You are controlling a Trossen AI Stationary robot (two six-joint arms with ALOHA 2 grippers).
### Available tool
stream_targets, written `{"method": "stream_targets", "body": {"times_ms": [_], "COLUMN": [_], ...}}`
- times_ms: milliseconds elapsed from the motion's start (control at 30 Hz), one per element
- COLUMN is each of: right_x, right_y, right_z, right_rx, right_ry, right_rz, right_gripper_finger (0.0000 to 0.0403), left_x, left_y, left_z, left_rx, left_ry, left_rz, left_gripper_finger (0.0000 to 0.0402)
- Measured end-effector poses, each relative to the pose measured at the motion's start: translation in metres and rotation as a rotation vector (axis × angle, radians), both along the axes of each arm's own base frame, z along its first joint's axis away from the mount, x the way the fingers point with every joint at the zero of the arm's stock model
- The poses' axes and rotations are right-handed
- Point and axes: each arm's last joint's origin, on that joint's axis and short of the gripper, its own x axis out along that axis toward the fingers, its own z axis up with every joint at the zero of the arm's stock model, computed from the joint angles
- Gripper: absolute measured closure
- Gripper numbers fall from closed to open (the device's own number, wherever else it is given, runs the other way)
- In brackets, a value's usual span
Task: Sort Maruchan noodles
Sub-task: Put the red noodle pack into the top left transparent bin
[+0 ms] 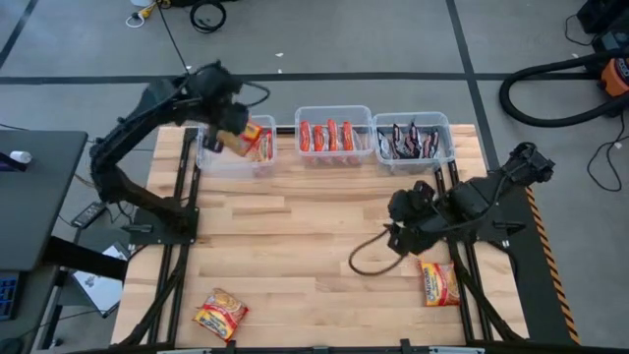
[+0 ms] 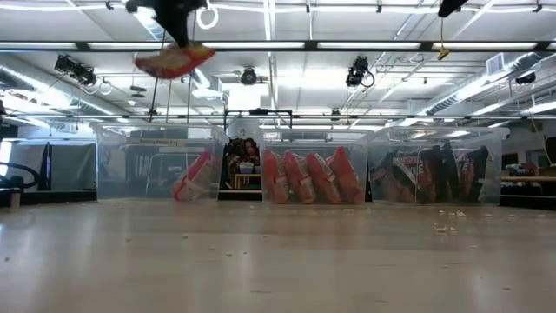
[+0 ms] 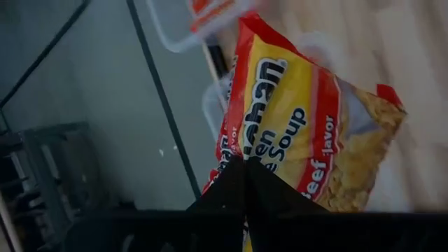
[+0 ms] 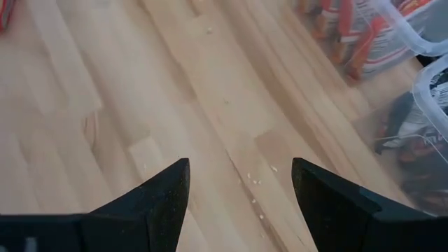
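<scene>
The left gripper (image 1: 232, 131) hung above the left clear bin (image 1: 211, 162), its fingers pinched tight on an orange-yellow Maruchan beef packet (image 3: 301, 133) lifted clear of the table. The right gripper (image 4: 238, 196) moved high over the bare wooden table (image 1: 295, 246) with its fingers spread wide, holding nothing. Two more orange-yellow packets lay near the table's front edge, one at the left (image 1: 220, 314) and one at the right (image 1: 440, 283).
</scene>
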Motion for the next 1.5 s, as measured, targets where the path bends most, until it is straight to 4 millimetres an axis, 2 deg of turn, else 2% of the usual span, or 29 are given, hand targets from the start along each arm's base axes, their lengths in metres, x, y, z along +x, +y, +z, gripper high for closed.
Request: {"method": "stream_targets", "body": {"times_ms": [200,333,567,733,833,1100,1367,1500], "right_x": [0.010,0.011,0.010,0.008,0.007,0.007,0.007,0.007], "right_y": [-0.014,-0.017,-0.014,-0.009,-0.008,-0.009,-0.009,-0.009], "right_z": [0.001,0.001,0.001,0.001,0.000,-0.001,-0.001,-0.001], "right_rx": [0.007,0.007,0.021,0.035,0.053,0.092,0.106,0.107], "right_ry": [-0.029,-0.032,-0.034,-0.027,-0.005,0.017,0.013,0.012], "right_rz": [-0.069,-0.085,-0.073,-0.048,-0.038,-0.048,-0.069,-0.072], "right_gripper_finger": [0.0147,0.0147,0.0147,0.0147,0.0147,0.0147,0.0147,0.0147], "left_x": [-0.002,0.011,0.015,0.014,0.015,0.022,0.033,0.045], "left_y": [0.024,0.041,0.056,0.057,0.058,0.060,0.067,0.068], "left_z": [-0.039,-0.078,-0.113,-0.137,-0.147,-0.157,-0.178,-0.182], "left_rx": [0.014,0.029,0.110,0.051,0.017,-0.013,-0.055,-0.013], "left_ry": [0.129,0.218,0.247,0.229,0.191,0.028,0.050,0.017], "left_rz": [-0.050,-0.102,-0.197,-0.252,-0.278,-0.363,-0.377,-0.397], "left_gripper_finger": [0.0401,0.0401,0.0401,0.0401,0.0401,0.0396,0.0394,0.0393]}}
